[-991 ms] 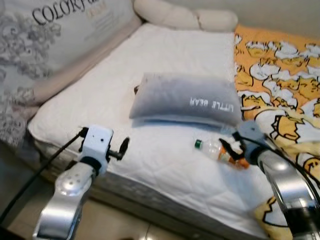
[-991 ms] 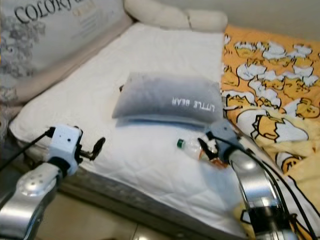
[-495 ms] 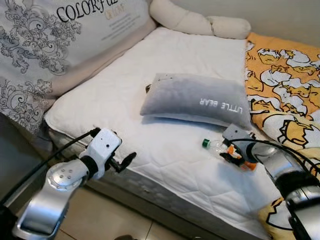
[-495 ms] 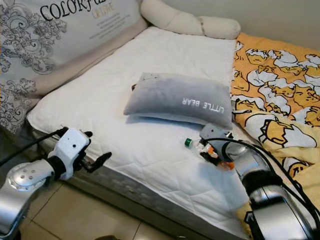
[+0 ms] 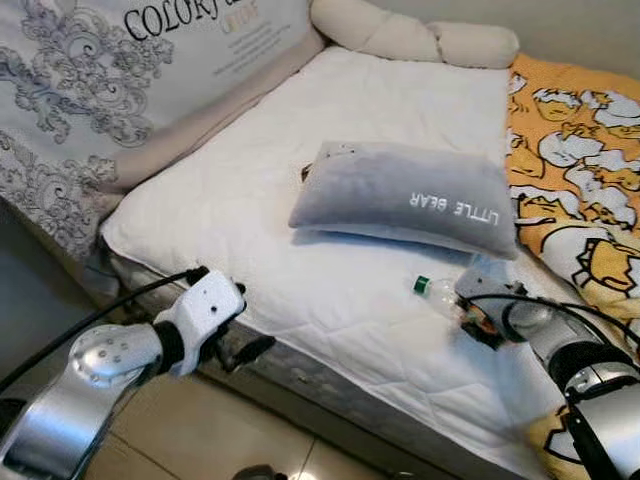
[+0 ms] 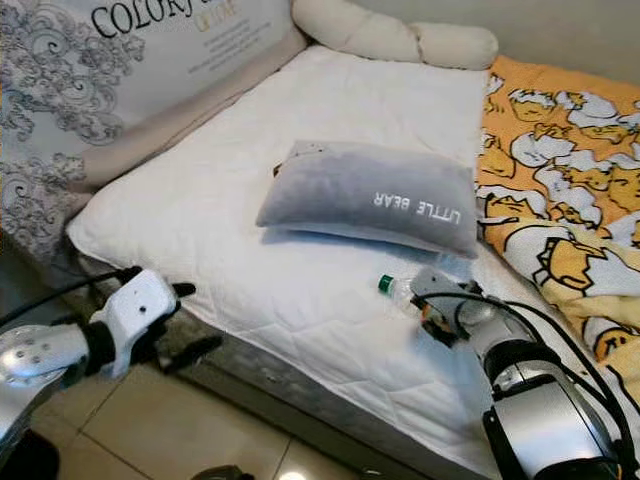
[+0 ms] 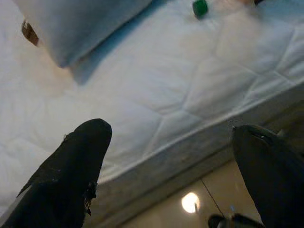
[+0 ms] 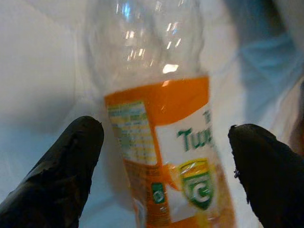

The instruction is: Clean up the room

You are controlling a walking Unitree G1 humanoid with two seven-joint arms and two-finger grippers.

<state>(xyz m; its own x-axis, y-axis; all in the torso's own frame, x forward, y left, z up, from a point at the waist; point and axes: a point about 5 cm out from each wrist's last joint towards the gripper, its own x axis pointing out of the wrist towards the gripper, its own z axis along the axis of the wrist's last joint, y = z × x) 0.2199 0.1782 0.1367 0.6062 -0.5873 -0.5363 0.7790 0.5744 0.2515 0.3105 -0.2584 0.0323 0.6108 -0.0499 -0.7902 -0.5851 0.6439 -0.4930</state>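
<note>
Right gripper [image 8: 164, 166] jaws apart, straddling the plastic bottle [image 8: 161, 133], one finger [image 8: 66, 166] at each side of the orange label, not yet pinching. The bottle lies on its side on the white mattress [image 5: 300, 260], green cap [image 5: 421, 285] pointing to 9 o'clock, just off the grey pillow's [image 5: 405, 200] near edge, at its 5 o'clock.

Risks: the bottle is round, clear and looks empty, so closing off-centre could roll it or squirt it out; a crushed wall could slip; the soft mattress may give under a push.

Left gripper [image 7: 175, 166] jaws apart, empty, idle past the bed edge, over the floor [image 5: 200, 440].

Count: one bottle, one grey pillow, one yellow patterned blanket [image 5: 570, 150] at 3 o'clock, one cream bolster [image 5: 415, 35] at 12 o'clock, two grippers.
</note>
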